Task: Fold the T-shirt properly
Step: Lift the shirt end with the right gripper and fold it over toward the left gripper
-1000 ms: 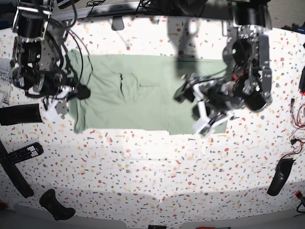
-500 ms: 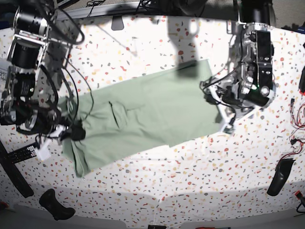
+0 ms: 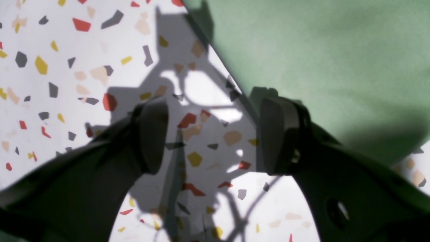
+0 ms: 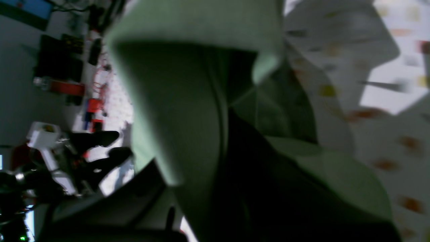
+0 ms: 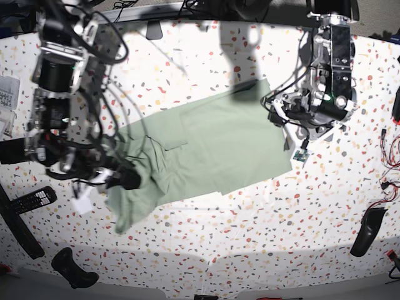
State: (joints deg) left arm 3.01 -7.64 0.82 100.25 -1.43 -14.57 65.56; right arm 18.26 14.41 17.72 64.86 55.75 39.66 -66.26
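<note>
the right gripper [image 5: 128, 180] is clenched on the near left end of the t-shirt [image 5: 219, 147], probably a sleeve. the cloth lies slanted across the terrazzo table [image 5: 250, 250], and its far end is just beside the released left gripper [image 3: 211, 134].

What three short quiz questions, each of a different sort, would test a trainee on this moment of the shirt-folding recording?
1. True or false: the left gripper is clamped on the T-shirt.
2. Which gripper holds cloth? A: the left one. B: the right gripper. C: neither.
3. Fill in: in the left wrist view, between the left gripper's open jaws shows only the speckled ____.

Key
1. False: its jaws stand apart beside the shirt's edge, with nothing between them.
2. B: shut on the bunched end of the shirt, seen in the base and right wrist views.
3. table.
</note>
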